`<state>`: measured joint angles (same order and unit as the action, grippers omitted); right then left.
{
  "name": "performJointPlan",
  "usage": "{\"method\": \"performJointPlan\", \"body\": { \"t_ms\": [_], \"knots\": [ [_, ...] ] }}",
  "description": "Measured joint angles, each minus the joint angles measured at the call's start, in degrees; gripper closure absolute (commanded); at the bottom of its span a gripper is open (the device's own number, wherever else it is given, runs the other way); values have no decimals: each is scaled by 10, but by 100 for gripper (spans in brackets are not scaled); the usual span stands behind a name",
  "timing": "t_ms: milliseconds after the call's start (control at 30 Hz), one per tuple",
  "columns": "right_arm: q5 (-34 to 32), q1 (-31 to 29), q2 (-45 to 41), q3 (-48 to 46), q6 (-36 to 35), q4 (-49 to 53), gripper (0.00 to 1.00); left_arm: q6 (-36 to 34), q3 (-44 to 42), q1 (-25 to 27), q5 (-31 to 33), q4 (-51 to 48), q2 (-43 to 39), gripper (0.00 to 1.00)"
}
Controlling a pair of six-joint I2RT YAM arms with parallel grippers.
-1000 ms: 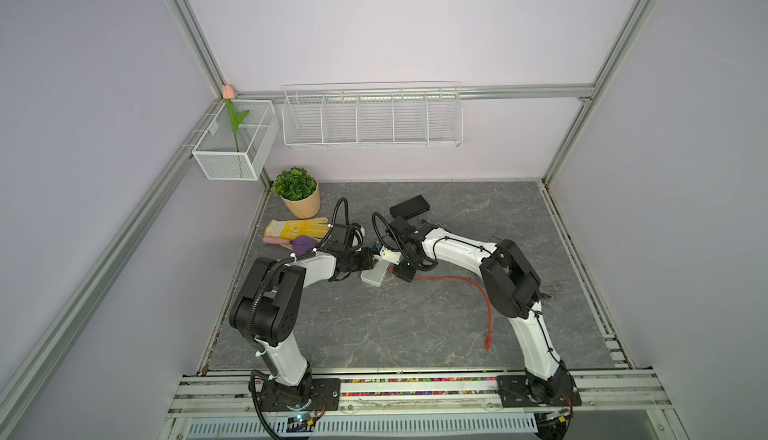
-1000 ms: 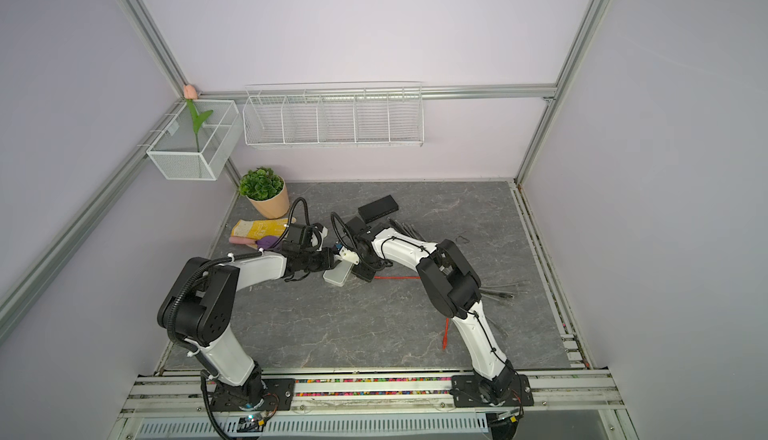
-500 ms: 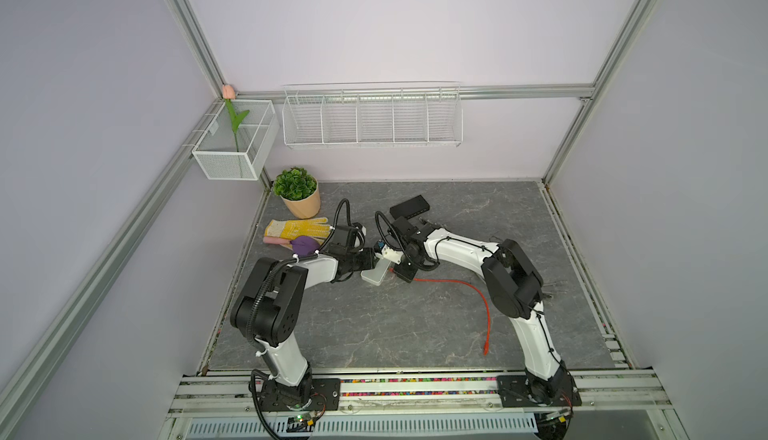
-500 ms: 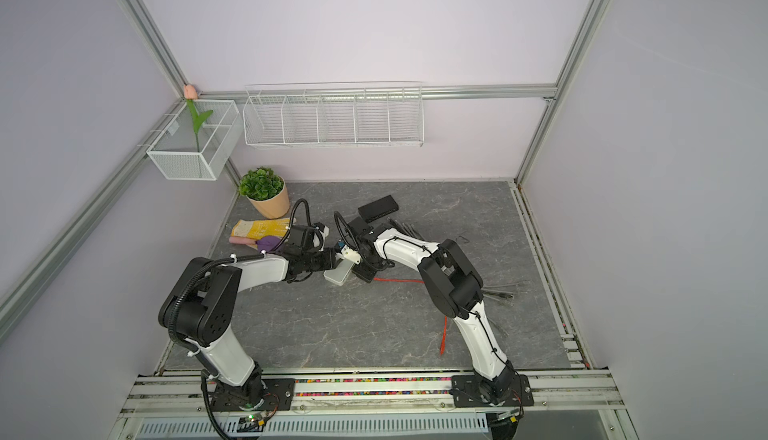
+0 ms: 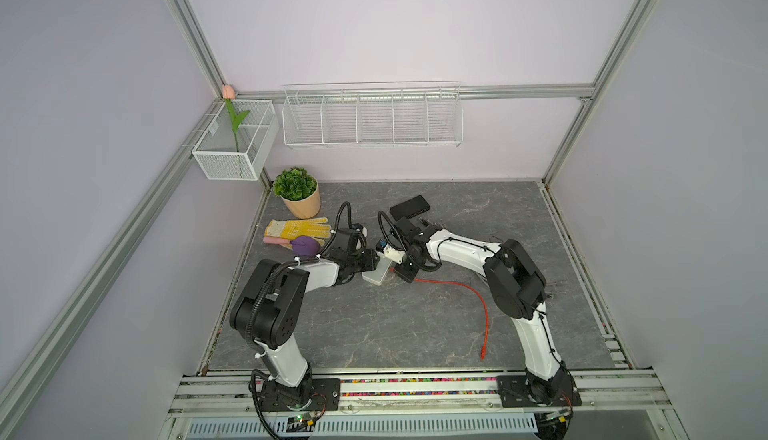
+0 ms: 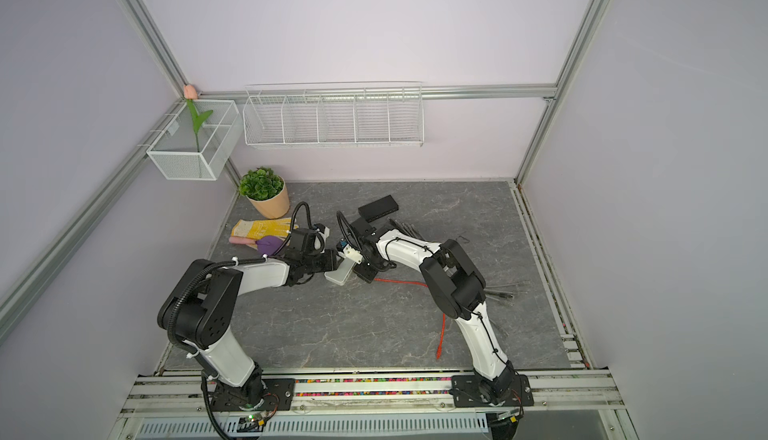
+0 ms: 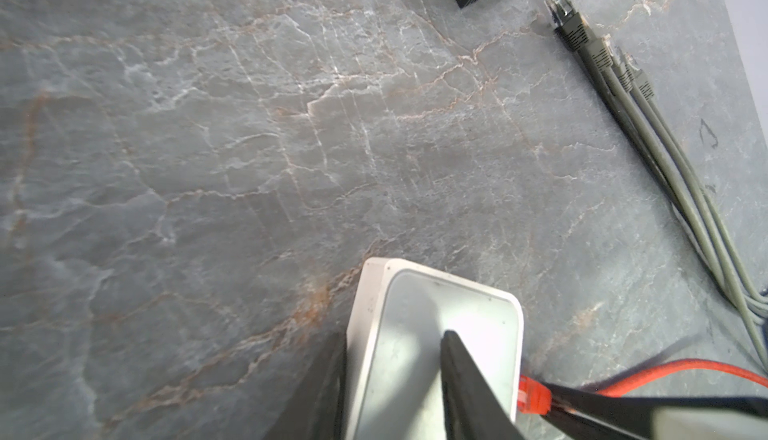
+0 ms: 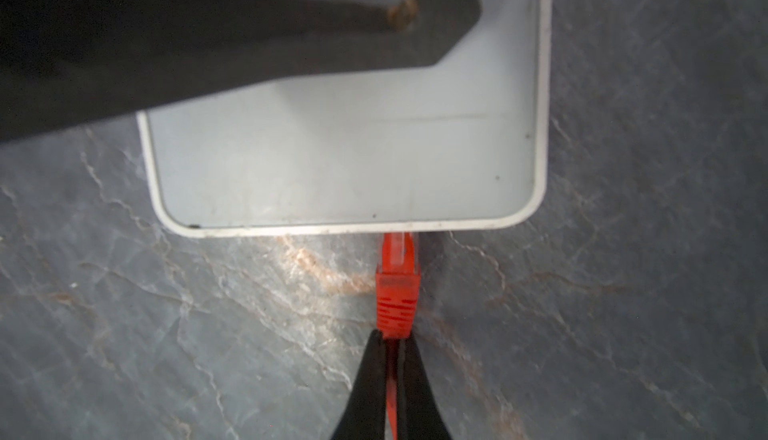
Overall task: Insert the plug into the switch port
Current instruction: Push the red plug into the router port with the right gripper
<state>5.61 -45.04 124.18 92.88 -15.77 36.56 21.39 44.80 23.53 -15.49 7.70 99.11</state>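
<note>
Orange plug (image 8: 397, 288) nose-on to the white switch (image 8: 345, 159).
On the top views' clock the plug's long axis runs 3 to 9, nose at 9 against the switch's side. The right end effector (image 8: 390, 346) is closed on its rear; the left end effector (image 7: 395, 336) clamps the switch. The cable (image 5: 485, 321) trails to 4 o'clock over the tabletop (image 5: 374, 334); a black box (image 5: 409, 206) and grey cables (image 7: 648, 134) lie toward 1 o'clock, apart.

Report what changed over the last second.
The orange cable's free end slid a little toward the front, and nothing was taken hold of or let go. The right end effector stays shut on the orange cable just behind the orange plug, whose tip meets the edge of the white switch. The left end effector still grips it.
</note>
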Motion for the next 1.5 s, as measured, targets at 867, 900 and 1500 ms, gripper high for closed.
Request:
{"method": "performJointPlan", "body": {
  "t_ms": [867, 900, 1500],
  "knots": [
    [13, 7, -4, -10, 17, -12, 93, 4, -9, 14, 22, 21, -1, 65],
    [13, 7, -4, -10, 17, -12, 93, 4, -9, 14, 22, 21, -1, 65],
    [16, 8, -4, -9, 30, -13, 93, -3, -13, 17, 25, 32, -1, 65]
  ]
}}
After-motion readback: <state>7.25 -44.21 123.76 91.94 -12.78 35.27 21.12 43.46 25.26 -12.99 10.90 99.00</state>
